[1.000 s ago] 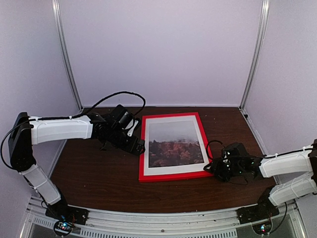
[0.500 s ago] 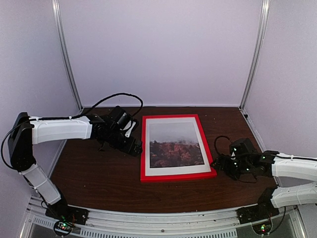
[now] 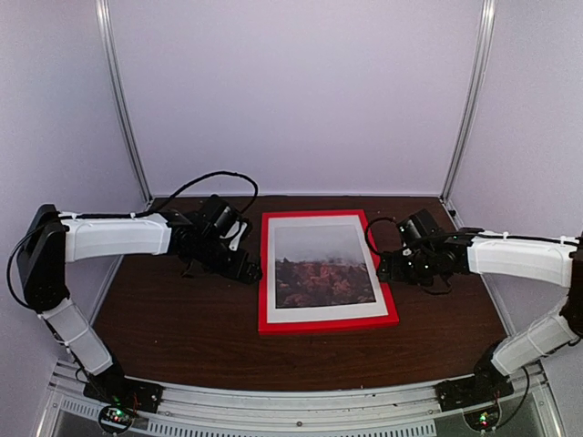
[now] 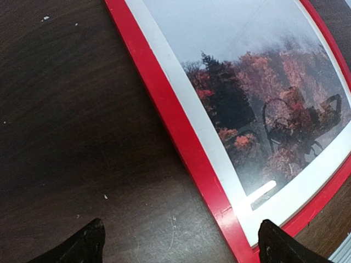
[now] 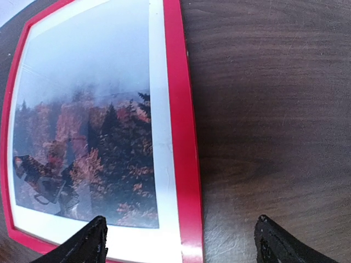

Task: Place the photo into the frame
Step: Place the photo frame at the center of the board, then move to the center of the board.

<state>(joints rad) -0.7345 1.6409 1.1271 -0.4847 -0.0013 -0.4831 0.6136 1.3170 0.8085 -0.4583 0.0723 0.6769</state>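
The red frame lies flat and front up in the middle of the table. The photo, grey mist over red-orange trees, shows inside it within a white mat border. My left gripper hovers open just off the frame's left rail, with bare table between its fingertips. My right gripper is open beside the right rail, which runs between its fingertips. Neither holds anything. Both wrist views show the photo under a reflective front.
The dark wood table is boxed in by pale walls and metal posts. Black cable loops rise above the left wrist and the right wrist. A metal rail runs along the near edge.
My right arm swung from the frame's near right corner up to the middle of its right rail, and its jaws opened wide. The frame straightened slightly. The left arm barely moved.
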